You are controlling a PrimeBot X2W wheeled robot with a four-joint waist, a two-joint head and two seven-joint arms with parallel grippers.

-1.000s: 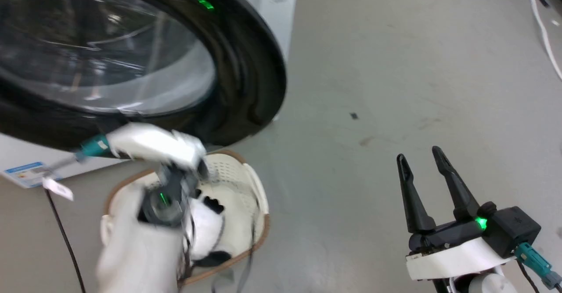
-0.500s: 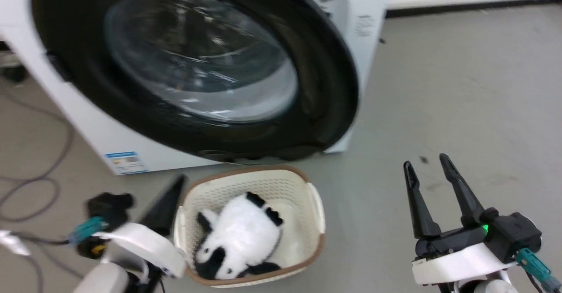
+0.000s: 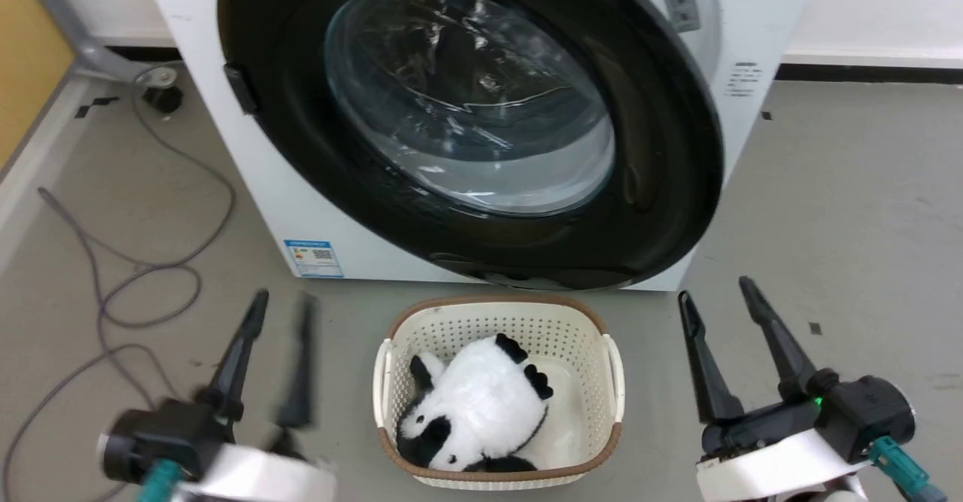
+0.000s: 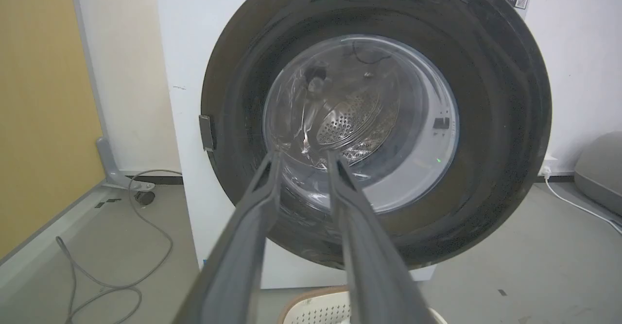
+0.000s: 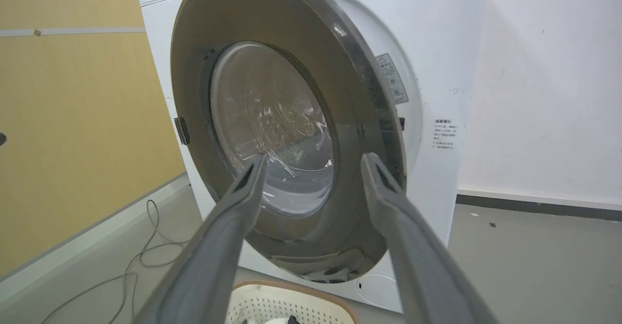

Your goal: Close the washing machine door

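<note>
Left pincer (image 3: 284,299): held up above the floor, fingers pointing up toward the washer, picture of it smeared. From its own wrist camera the two fingers stand apart with a narrow gap and nothing between them

Right pincer (image 3: 715,290): level with the left one, fingers spread wider, also holding nothing

Washing machine door (image 3: 474,118): ahead of both pincers and above their fingertips, well apart from both, neither touching it. Black ring with a bulging clear window, the perforated drum visible through the glass. It lies across the front of the washing machine (image 3: 226,156). In the right wrist view its right rim stands proud of the white front. Cannot tell whether it is latched. Small dark tab on the rim, on the left pincer's side

Laundry basket (image 3: 496,304): cream, brown-rimmed, on the floor between the two pincers, just below the door's lower edge. A panda plush toy (image 3: 481,404) lies inside it

Blue sticker (image 3: 312,257): low on the washer front, just beyond the left pincer's tips

Grey cable (image 3: 150,261): looped on the floor, out to the left of the left pincer
</note>
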